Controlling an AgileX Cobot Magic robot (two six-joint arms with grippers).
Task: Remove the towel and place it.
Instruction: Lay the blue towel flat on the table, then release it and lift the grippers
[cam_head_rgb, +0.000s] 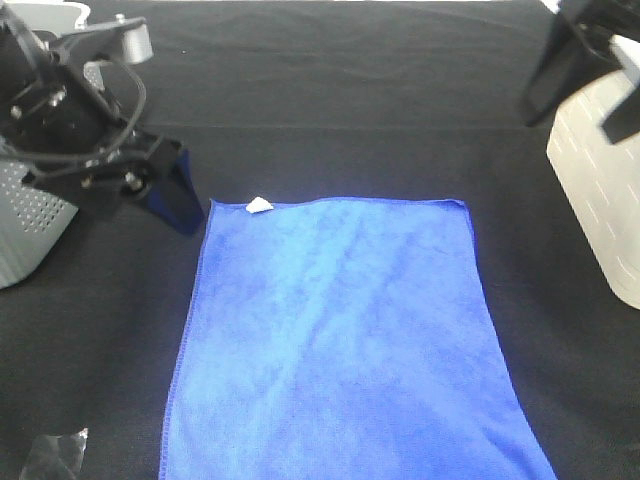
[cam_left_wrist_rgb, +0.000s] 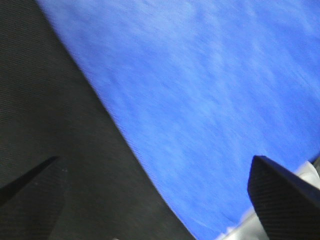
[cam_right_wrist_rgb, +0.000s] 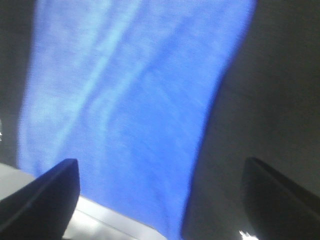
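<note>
Lying flat, one blue towel (cam_head_rgb: 340, 340)

The counter (cam_head_rgb: 350, 110) is covered with black woven cloth under even light. A grey perforated bin (cam_head_rgb: 22, 230) stands at the left edge of the high view, a white slotted bin (cam_head_rgb: 600, 200) at the right. A crumpled clear scrap (cam_head_rgb: 55, 452) lies front left.

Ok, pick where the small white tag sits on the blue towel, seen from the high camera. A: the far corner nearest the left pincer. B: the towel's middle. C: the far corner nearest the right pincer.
A: the white tag lies on the far edge of the towel, at the corner beside the left pincer.
</note>
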